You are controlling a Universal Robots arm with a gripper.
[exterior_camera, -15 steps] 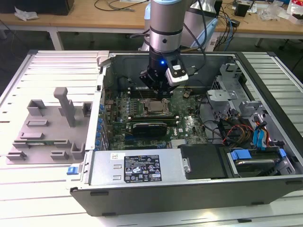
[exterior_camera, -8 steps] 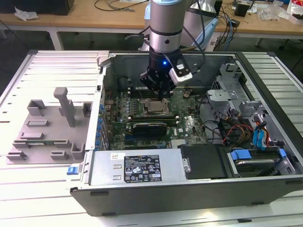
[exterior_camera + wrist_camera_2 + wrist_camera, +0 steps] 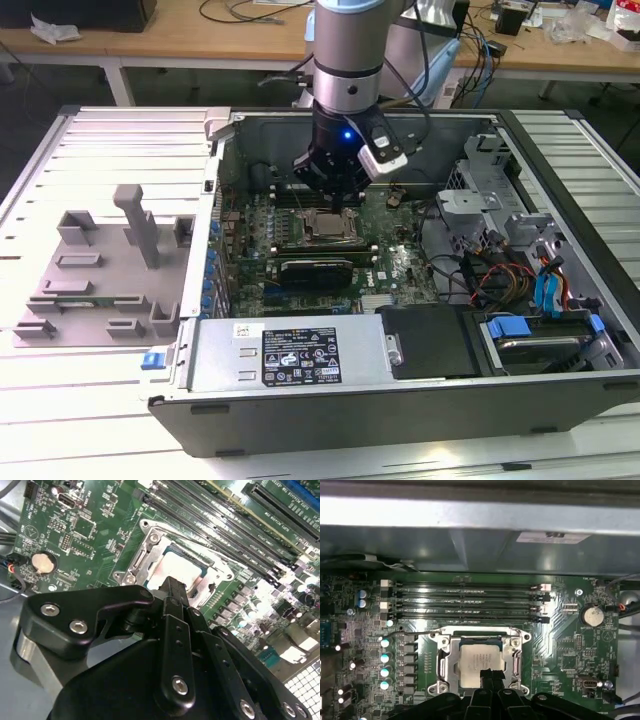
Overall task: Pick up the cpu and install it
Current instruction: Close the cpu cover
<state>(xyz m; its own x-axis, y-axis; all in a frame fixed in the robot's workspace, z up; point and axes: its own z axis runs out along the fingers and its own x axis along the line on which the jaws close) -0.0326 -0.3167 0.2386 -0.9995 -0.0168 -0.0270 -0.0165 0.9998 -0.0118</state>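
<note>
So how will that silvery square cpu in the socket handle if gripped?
The silvery square cpu looks thin and metal-topped: probably stiff, light. Smooth flat top, likely slippery. Lying flat in the metal-framed socket, unlikely to roll or tip.

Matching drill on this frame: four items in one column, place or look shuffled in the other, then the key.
Items
1. cpu
2. gripper
3. grey tray
4. coin cell

Place or look
a. outside the case, on the exterior view's left
b. lying flat inside the socket frame
c. round and silvery, on the green board
d. black, hanging right over the socket inside the case

Pairs: 1-b, 2-d, 3-a, 4-c
</note>
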